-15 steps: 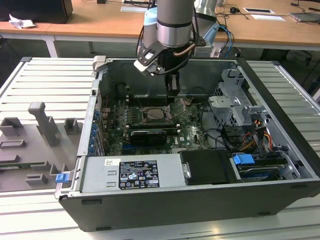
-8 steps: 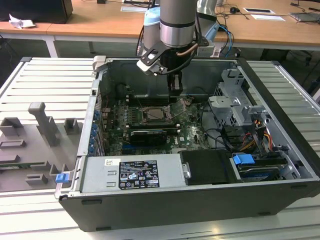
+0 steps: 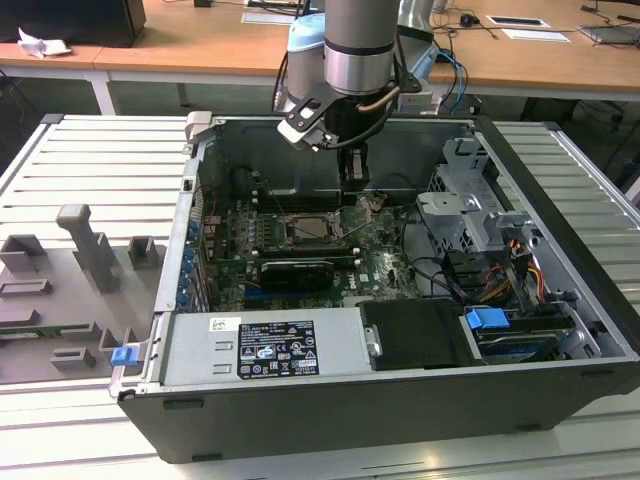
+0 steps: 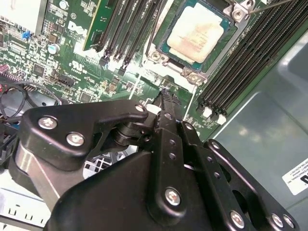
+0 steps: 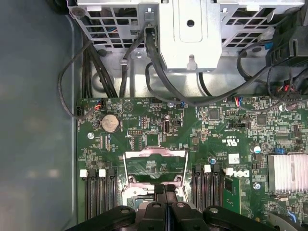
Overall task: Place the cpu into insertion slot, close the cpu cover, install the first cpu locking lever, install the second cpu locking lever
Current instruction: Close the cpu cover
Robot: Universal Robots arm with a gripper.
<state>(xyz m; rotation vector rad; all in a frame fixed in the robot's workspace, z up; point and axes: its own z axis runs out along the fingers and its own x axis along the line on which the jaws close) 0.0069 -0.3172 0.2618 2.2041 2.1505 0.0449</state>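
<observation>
In the second wrist view the cpu [image 4: 195, 34], a tan-faced square chip, lies flat in the insertion slot [image 4: 157, 57], whose silvery rim frames it. The cpu cover [image 5: 155, 153], a silvery frame with a cut-out middle, stands raised off the socket, just beyond my fingertips. My gripper [image 5: 165, 191] is shut with nothing between its fingers. Its tip [image 4: 163, 96] hovers at the socket's near edge, between chip and cover. In the exterior view the gripper [image 3: 352, 172] hangs inside the open case, over the socket [image 3: 315, 228]. A thin lever rod [image 4: 276, 4] crosses the slot's far corner.
The green motherboard [image 3: 385, 262] lies in an open black computer case [image 3: 560, 190]. Long black memory slots [image 4: 255, 53] flank the socket. A metal drive cage [image 5: 190, 33] with black cables [image 5: 159, 77] stands beyond the cover. A grey fixture [image 3: 90, 250] sits at the exterior view's left.
</observation>
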